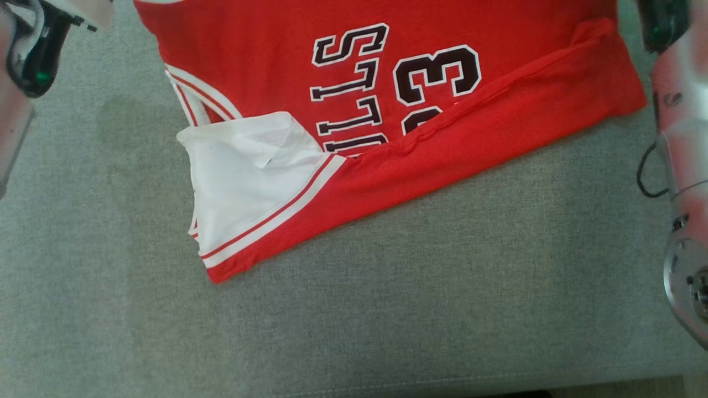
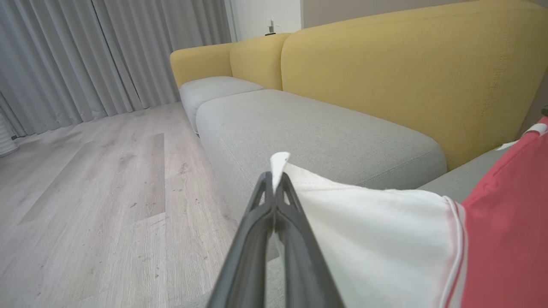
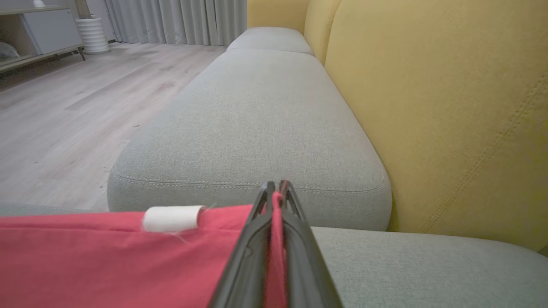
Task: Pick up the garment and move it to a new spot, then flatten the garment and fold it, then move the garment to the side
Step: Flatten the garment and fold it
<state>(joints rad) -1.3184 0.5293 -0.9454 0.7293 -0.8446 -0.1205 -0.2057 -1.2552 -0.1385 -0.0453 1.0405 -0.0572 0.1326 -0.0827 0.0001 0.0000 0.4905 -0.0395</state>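
The garment (image 1: 387,138) is a red basketball jersey with black-and-white lettering and white trim. It lies on the grey sofa seat (image 1: 387,320) with its near edge folded over and a white inside-out part (image 1: 243,177) at the left. In the left wrist view my left gripper (image 2: 274,179) is shut on a white corner of the garment (image 2: 385,239). In the right wrist view my right gripper (image 3: 276,188) is shut on a red edge of the garment (image 3: 107,256), with cloth pinched between the fingers. A small white tag (image 3: 171,218) sticks up from the red cloth.
The yellow backrest (image 3: 449,107) rises behind the seat. More grey cushions (image 2: 308,132) run along the sofa. Wooden floor (image 2: 85,192), grey curtains (image 2: 85,55) and a low cabinet (image 3: 38,34) lie beyond. My pale forearms (image 1: 683,166) flank the garment in the head view.
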